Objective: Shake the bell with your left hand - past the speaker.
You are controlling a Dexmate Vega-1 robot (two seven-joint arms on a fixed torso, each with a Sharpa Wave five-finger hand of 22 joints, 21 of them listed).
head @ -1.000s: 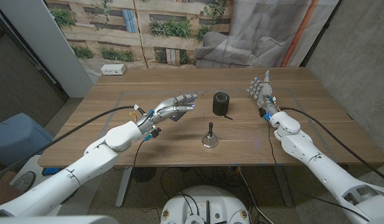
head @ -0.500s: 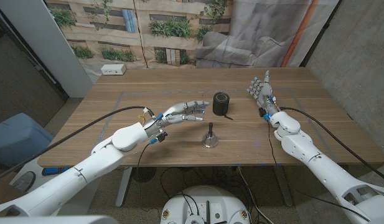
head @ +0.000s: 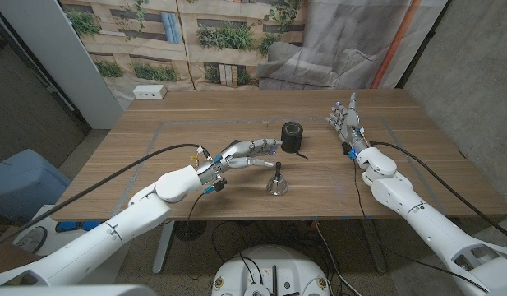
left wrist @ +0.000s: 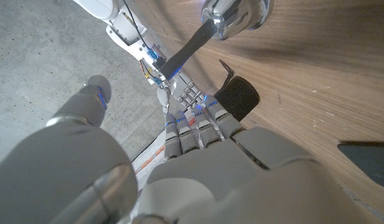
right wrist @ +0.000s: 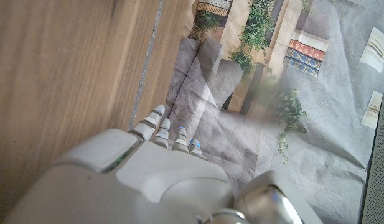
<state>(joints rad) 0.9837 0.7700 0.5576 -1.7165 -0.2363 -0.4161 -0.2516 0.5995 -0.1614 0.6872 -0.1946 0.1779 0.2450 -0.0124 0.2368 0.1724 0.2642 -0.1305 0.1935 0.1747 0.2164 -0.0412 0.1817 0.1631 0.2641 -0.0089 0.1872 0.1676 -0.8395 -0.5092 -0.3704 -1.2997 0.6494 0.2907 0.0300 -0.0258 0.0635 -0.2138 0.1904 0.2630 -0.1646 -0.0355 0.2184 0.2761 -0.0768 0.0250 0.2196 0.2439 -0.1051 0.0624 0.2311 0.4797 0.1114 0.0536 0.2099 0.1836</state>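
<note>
- Bell (head: 276, 182): small metal hand bell with a dark upright handle, standing on the wooden table (head: 154, 140) near its front edge, about mid-width. Nothing holds it. In the left wrist view the bell (left wrist: 232, 14) shows as a shiny rounded body with the dark handle running out from it.
- Left hand (head: 245, 153): reaches in from the left, held above the table, fingers stretched out toward the right and spread, nothing between them. Fingertips sit just left of the bell's handle and a little behind it; from the head view I cannot tell whether any fingertip touches the handle. Left wrist view gives the palm side of the left hand (left wrist: 204, 149) with fingers extended toward the bell and the speaker.
- Black cable (head: 113, 167): runs along the left forearm from the wrist back toward the table's left front edge.
- Speaker (head: 292, 136): short black cylinder, upright, just behind the bell and slightly right of it, apart from it. Also in the left wrist view (left wrist: 237, 98), beyond the fingertips.
- Right hand (head: 346, 122): over the right part of the table, well apart from bell and speaker, palm upright, fingers pointing up and apart, holding nothing. Right wrist view shows its palm side with fingers straight.
- White box (head: 149, 92): small, at the far left corner of the table.
- Backdrop (head: 195, 41): printed sheet of a building with plants, hanging behind the table.
</note>
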